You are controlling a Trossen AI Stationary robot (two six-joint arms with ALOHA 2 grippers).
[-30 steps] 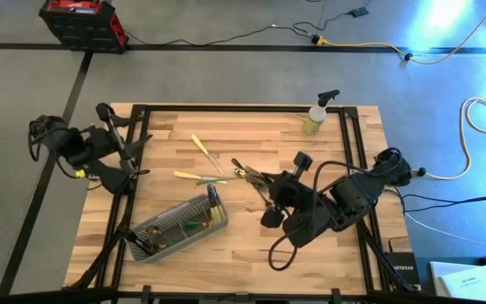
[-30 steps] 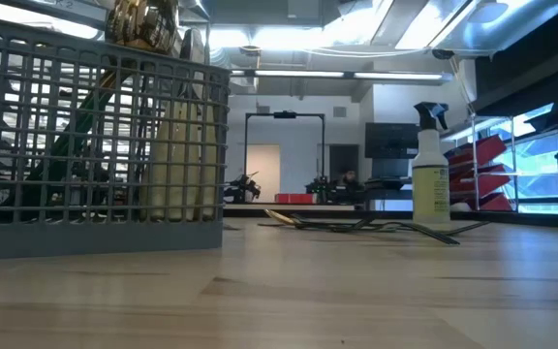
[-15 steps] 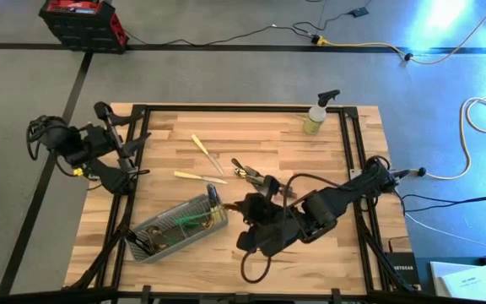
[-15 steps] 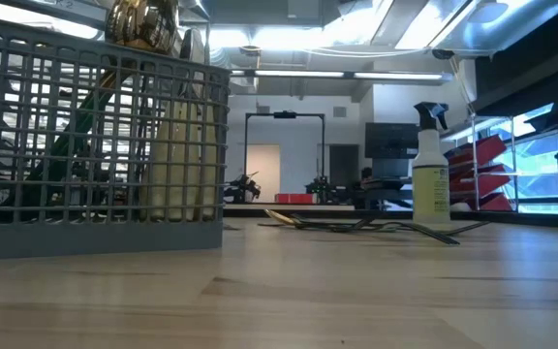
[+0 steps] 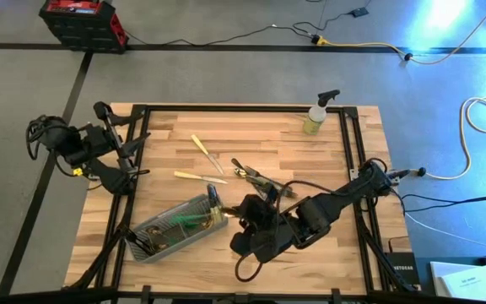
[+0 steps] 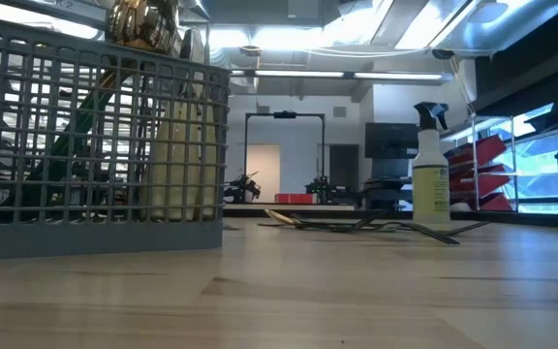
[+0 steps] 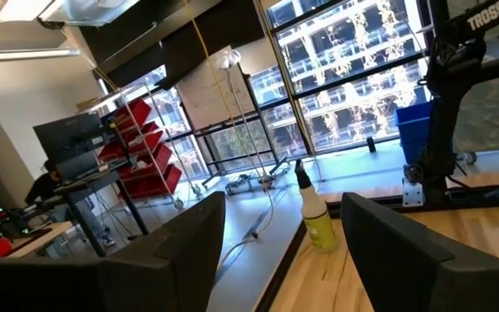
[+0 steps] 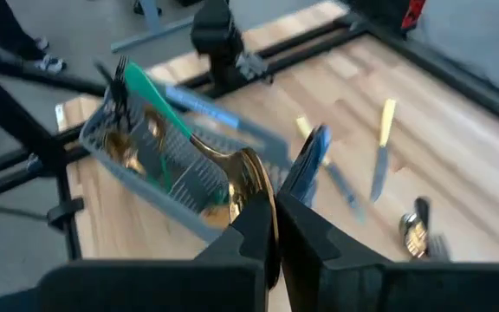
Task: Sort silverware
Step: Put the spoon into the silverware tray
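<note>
Silverware lies in two places on the wooden desk (image 5: 327,169): a good many pieces stand packed in the grey wire-mesh caddy (image 5: 175,228) near the front left, and the rest are loose toward the middle. Among the loose ones I can see two cream-handled pieces (image 5: 202,150), one angled and one (image 5: 194,176) lying nearly flat just beyond the caddy, and a small dark heap (image 5: 247,173) a little to the right of them. The right tool (image 5: 236,226) has reached across the desk and sits just beside the caddy's right end, its fingers pressed tight together on a gold spoon (image 8: 248,186) whose shiny bowl sticks out ahead of the tips, over the caddy's mesh. A green-handled piece (image 8: 150,95) pokes up out of the caddy. The left tool (image 5: 129,152) waits at the desk's left edge, up by the frame, well apart from everything, with its fingers about half open and nothing between them. A yellow-green spray bottle (image 5: 317,114) stands upright at the far right corner. From desk height the caddy fills the near left, gold heads (image 6: 143,21) showing above its rim.
</note>
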